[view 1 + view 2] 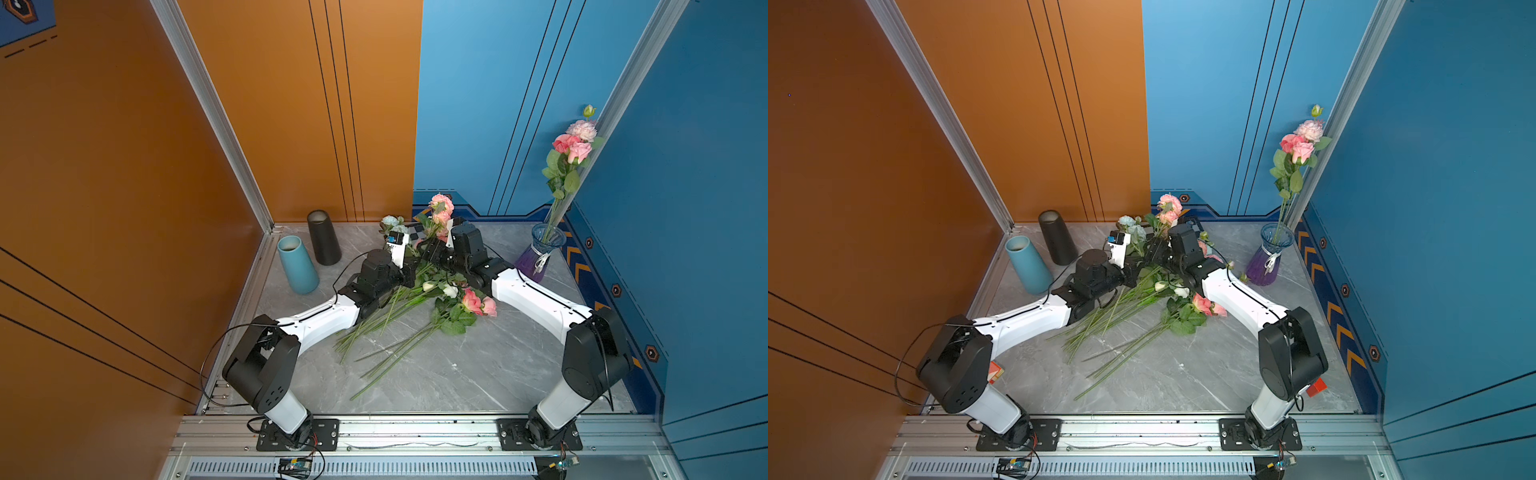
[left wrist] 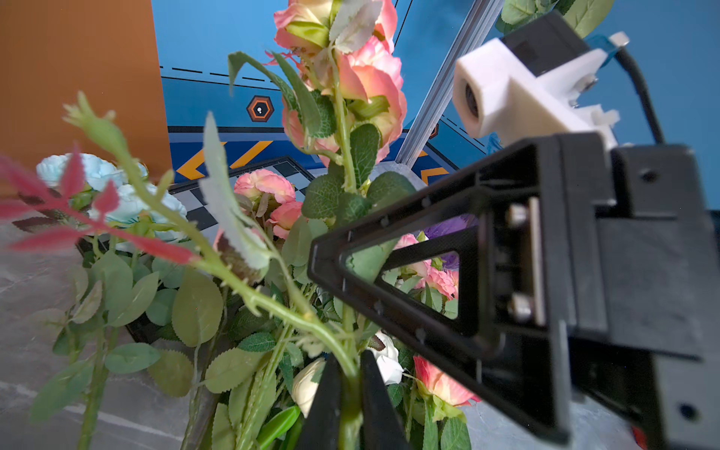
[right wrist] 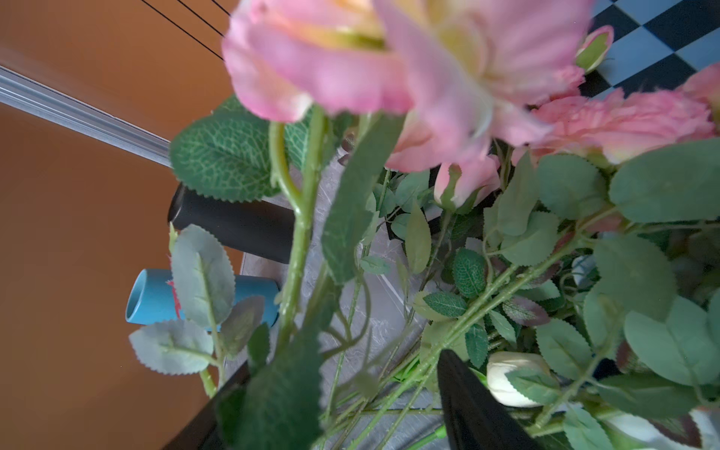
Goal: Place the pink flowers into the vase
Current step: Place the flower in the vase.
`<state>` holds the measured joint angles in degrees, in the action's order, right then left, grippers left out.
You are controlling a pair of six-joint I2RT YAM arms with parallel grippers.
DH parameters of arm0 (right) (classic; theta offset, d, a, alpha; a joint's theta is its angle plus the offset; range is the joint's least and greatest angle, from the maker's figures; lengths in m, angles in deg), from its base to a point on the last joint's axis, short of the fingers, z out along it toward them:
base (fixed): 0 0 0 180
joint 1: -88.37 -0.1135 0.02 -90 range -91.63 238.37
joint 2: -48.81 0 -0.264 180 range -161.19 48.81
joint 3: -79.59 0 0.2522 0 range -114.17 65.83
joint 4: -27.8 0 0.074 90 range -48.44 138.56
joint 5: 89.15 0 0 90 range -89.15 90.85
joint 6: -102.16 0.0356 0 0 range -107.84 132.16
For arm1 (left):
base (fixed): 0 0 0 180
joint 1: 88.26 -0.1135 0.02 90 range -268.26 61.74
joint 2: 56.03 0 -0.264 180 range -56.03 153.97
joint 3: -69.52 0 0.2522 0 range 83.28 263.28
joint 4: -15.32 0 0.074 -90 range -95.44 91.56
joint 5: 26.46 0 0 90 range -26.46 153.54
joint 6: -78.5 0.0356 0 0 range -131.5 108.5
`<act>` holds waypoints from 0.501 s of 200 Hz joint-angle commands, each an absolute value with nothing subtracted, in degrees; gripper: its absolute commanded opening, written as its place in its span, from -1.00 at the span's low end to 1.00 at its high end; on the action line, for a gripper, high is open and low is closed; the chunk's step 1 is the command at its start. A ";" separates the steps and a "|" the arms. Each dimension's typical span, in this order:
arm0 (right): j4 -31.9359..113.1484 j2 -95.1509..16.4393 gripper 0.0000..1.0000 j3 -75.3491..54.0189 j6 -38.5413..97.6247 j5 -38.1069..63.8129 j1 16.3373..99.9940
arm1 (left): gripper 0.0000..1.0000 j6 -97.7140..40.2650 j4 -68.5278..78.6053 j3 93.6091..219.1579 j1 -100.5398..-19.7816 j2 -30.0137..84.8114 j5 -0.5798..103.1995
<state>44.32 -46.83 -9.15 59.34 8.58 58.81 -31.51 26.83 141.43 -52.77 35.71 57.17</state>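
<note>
Several pink flowers (image 1: 473, 300) tangled with white roses (image 1: 450, 291), left jaws pinching one stem, right jaws spread, vase (image 1: 536, 259) nearby

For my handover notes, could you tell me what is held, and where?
The left gripper pinches the pink flowers by their green stem, below the blooms. The right gripper stands open, gripping nothing.

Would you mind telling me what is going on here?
Two robot arms are sorting artificial flowers. The left gripper is shut on the green stem of a pink rose, holding it up above the pile of loose flowers on the grey marble table. The right gripper has its fingers open around what looks like the same stem, perhaps to take it. The clear glass vase with a purple base already holds a few pink flowers.
</note>
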 commanded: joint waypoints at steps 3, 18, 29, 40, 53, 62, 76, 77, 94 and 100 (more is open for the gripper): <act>41.66 -47.34 0.21 -10.82 60.58 9.72 58.93 | -1.00 -31.87 29.07 141.11 -52.13 34.68 58.09; 41.21 -47.57 0.07 -10.98 60.84 9.96 58.92 | -1.00 -31.81 29.07 141.02 -52.08 34.76 57.99; 40.82 -47.63 0.01 -10.98 61.19 10.18 58.86 | -1.00 -31.89 29.07 140.94 -52.07 34.71 58.09; 40.43 -47.84 -0.05 -10.97 61.46 10.55 58.84 | -1.00 -31.89 29.07 140.86 -52.08 34.62 58.16; 40.09 -48.00 -0.14 -11.12 61.79 10.76 58.86 | -1.00 -31.81 29.07 140.94 -52.09 34.67 58.18; 39.85 -48.03 -0.20 -11.18 61.88 10.75 58.75 | -1.00 -31.86 29.07 141.02 -52.05 34.67 58.18; 39.80 -48.12 -0.29 -11.34 61.90 10.75 58.75 | -1.00 -31.96 29.16 141.02 -52.08 34.81 57.98; 39.80 -48.13 -0.30 -11.34 61.90 10.72 58.75 | -1.00 -31.97 29.16 141.02 -52.11 34.79 57.99; 39.79 -48.12 -0.48 -11.56 61.75 10.73 58.66 | -1.00 -32.13 29.15 141.03 -52.05 34.85 58.00; 39.82 -47.98 -0.54 -11.58 61.65 10.67 58.66 | -1.00 -32.11 29.15 141.02 -52.05 34.91 57.92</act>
